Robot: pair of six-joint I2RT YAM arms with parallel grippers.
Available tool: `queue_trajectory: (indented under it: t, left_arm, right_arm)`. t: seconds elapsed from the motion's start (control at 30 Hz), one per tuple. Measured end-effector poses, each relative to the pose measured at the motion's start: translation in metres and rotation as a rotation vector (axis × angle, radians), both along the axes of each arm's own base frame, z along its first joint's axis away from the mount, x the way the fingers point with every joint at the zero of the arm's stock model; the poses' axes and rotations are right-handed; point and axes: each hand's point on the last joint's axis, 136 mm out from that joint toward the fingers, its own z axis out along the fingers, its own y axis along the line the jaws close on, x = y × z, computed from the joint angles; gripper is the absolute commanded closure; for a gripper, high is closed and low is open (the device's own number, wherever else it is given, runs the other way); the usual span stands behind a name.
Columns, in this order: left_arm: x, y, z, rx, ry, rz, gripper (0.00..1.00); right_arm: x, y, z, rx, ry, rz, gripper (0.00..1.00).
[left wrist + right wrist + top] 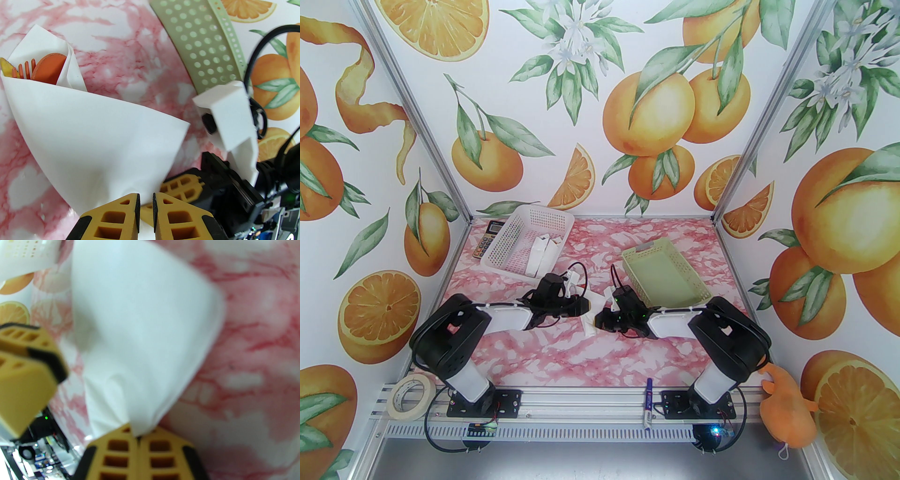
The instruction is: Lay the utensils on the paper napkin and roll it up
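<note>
The utensils (44,68) (orange-red heads, fork tines among them) are peeking out of the paper napkin (93,131), which is lying wrapped around them as a cone on the pink marbled bench (131,46). The right pincer (138,439) is pinching the cone's narrow end, jaws together. The left pincer (146,204) is sitting just beside it, jaws nearly together; whether they are catching paper, I cannot tell.

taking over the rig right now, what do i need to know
Left end effector: jaws nearly together at the near edge of the white paper napkin; grip unclear.
Right end effector: shut on a napkin corner.
Orange-red plastic utensils: inside the napkin, heads poking out of its open end.
Done: utensils placed, napkin wrapped loosely around them.
Left: tighten the roll, then release.
</note>
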Motion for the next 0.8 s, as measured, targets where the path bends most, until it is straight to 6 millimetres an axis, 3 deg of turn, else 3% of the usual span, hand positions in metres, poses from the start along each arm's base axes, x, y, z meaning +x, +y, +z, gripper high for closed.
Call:
queue_trajectory:
  t: [0.27, 0.8]
  left_arm:
    - [0.012, -0.005, -0.013, 0.0, 0.0, 0.003, 0.82]
    - [0.029, -0.005, -0.002, -0.017, -0.049, 0.007, 0.83]
  right_arm:
    - [0.0, 0.0, 0.0, -0.011, -0.007, 0.007, 1.0]
    - [0.0, 0.0, 0.0, -0.032, -0.012, 0.02, 1.0]
